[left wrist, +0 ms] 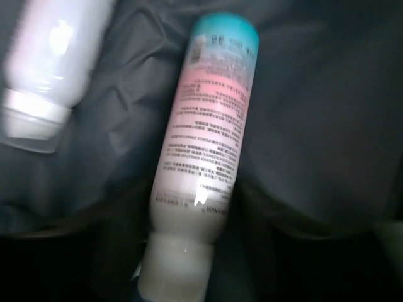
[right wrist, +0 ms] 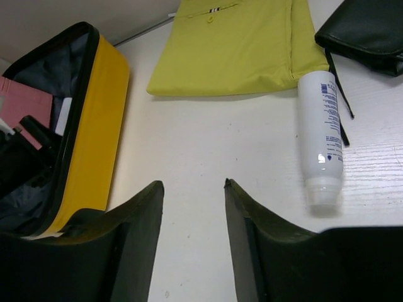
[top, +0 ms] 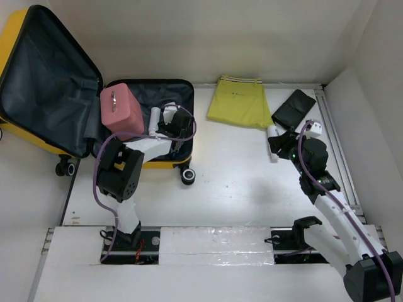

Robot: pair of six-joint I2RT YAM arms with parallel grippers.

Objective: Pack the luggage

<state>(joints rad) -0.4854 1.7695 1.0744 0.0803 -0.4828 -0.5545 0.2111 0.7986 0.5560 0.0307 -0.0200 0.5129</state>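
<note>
Suitcase (top: 44,82) (right wrist: 94,126) wide open at the far left corner of the tabletop (top: 239,189), lid leaning back, grey lining showing, 2 caster wheels (top: 187,176) facing the near edge. A pink boxy pouch (top: 121,112) stands in the base half. The left gripper (top: 171,121) is down inside that base, just beside the pouch; its jaws are partway open, though I cannot tell whether they are moving. Under its camera, 2 bottles lie on the lining: a teal-tipped, pink-banded one (left wrist: 201,170) and a plain white one (left wrist: 44,63). Over toward the far right corner, the right gripper (right wrist: 194,184) hangs with fingers apart and empty, near a white bottle (right wrist: 322,135) lying between a folded yellow garment (right wrist: 239,44) and a black pouch (right wrist: 371,28).
</note>
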